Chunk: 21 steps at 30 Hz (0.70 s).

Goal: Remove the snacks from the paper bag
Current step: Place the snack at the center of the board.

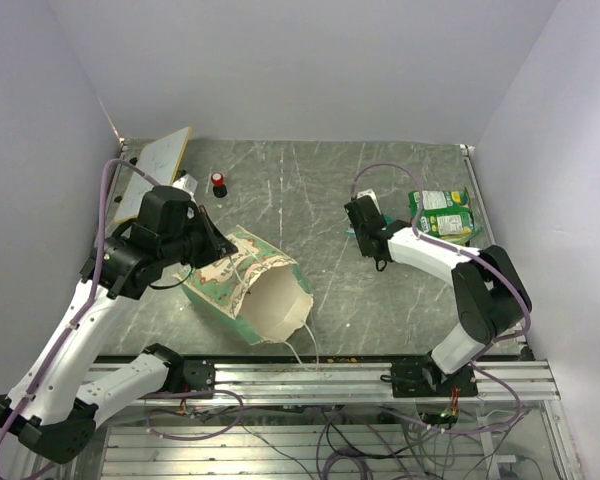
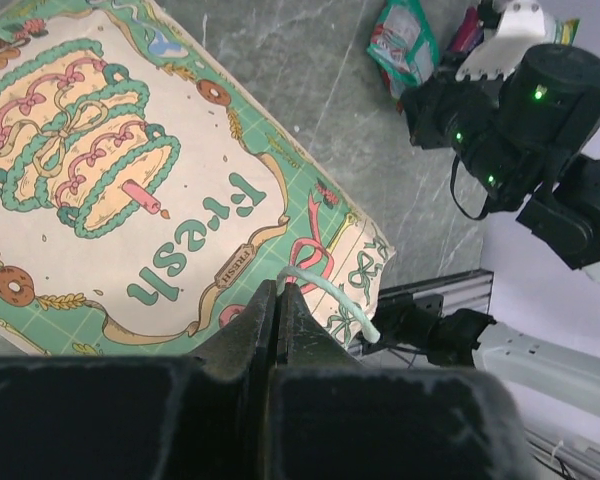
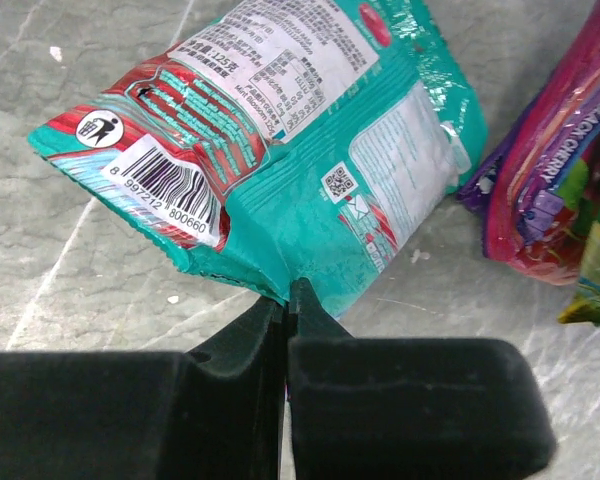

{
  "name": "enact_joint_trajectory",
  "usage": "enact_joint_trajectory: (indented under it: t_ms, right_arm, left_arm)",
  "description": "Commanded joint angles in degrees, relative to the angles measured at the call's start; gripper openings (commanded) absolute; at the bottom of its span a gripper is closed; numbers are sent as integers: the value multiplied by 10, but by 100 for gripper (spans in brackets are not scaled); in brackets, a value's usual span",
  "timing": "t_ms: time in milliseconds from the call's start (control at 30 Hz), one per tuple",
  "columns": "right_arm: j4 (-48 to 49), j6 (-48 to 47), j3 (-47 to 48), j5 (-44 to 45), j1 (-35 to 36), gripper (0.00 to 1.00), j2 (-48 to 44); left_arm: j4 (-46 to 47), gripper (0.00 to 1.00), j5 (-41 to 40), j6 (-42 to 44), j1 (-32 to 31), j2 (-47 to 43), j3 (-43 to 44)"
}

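- Pinching teal snack packet [image 3: 310, 150] by its lower edge, right gripper [image 3: 285, 296] clenched on the foil, well apart from the paper bag [image 1: 250, 285] and near the purple-pink packet [image 3: 545, 165].
- Clamping the paper bag at its white string handle [image 2: 330, 293], left gripper [image 2: 277, 300] closed tight; lying on its side on the table [image 1: 310, 190], mouth facing the arm bases.
- Recommending: lowering the teal packet beside the others, not onto them; releasing only once resting flat.
- Showing in the right wrist view alone the pinch on foil; showing in the top view alone the cream interior, contents not discernible, and green packets [image 1: 442, 213] at far right.
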Motion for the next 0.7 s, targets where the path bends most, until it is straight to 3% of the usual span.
enact_joint_trajectory:
  t_ms: [0, 133, 233, 333, 467, 667]
  right_arm:
    - [2, 31, 1, -36, -1, 3, 8]
    - [-10, 25, 15, -44, -1, 22, 4]
    - [5, 6, 15, -65, -1, 45, -32]
    - [9, -7, 37, -91, -1, 61, -65]
    - [8, -13, 56, -168, 0, 70, -94]
    - [84, -7, 37, -324, 22, 71, -138]
  left_arm:
    - [-22, 7, 35, 8, 3, -15, 0]
    - [-95, 7, -2, 22, 3, -35, -1]
    - [-142, 7, -33, 21, 3, -58, -2]
    - [-178, 7, -68, 12, 3, -80, 3]
    - [-212, 7, -109, 5, 3, -90, 22]
    - [-266, 7, -192, 3, 3, -73, 78]
